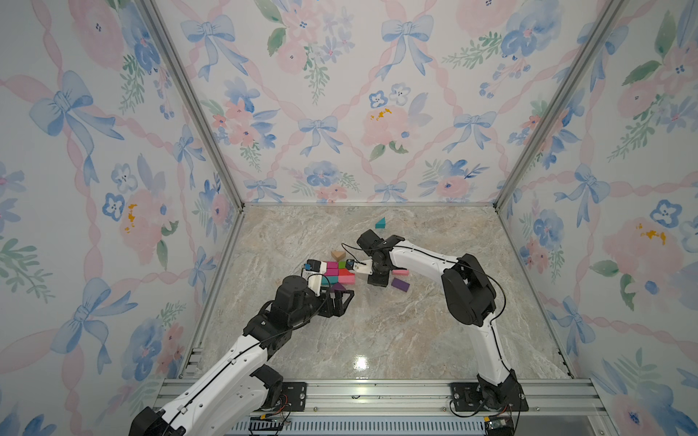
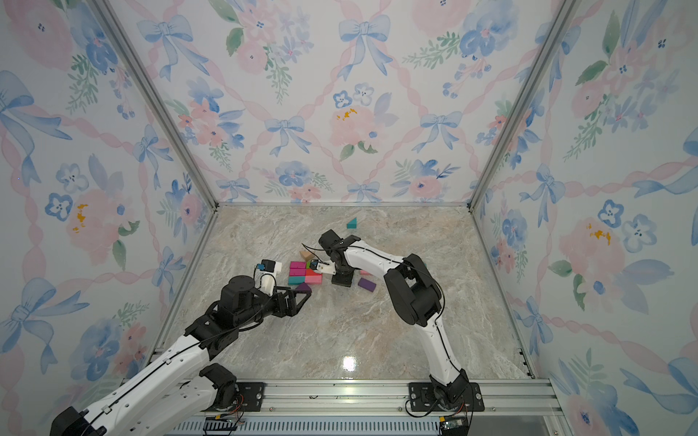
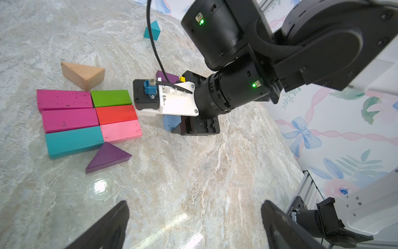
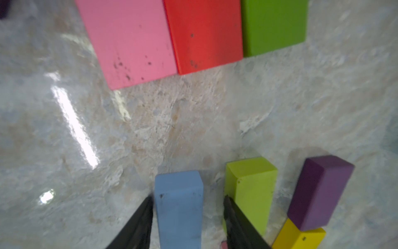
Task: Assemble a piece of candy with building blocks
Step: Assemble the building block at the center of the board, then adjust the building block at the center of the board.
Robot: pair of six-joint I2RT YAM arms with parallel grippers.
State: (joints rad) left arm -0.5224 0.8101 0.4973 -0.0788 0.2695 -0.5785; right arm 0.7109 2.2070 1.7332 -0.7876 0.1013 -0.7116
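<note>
Several building blocks lie packed flat in a rectangle: two magenta (image 3: pixel 64 100), teal (image 3: pixel 73 141), green (image 3: pixel 111 98), red (image 3: pixel 116 114) and pink (image 3: pixel 120 131). A tan triangle (image 3: pixel 84 74) touches its far side and a purple triangle (image 3: pixel 107 157) its near side. My right gripper (image 4: pixel 187 198) points down just right of the rectangle, open around a blue block (image 4: pixel 178 204) lying on the table; one finger touches it, the other stands off. My left gripper (image 3: pixel 195 203) hovers wide open near the purple triangle with nothing between its fingers.
Lime (image 4: pixel 252 187), purple (image 4: pixel 318 194) and yellow (image 4: pixel 299 237) blocks lie close beside the right gripper. A purple brick (image 1: pixel 400 284) and a pink brick (image 1: pixel 399 271) lie right of it. A teal triangle (image 1: pixel 380 223) sits far back. Floral walls enclose the marble table (image 1: pixel 377 339).
</note>
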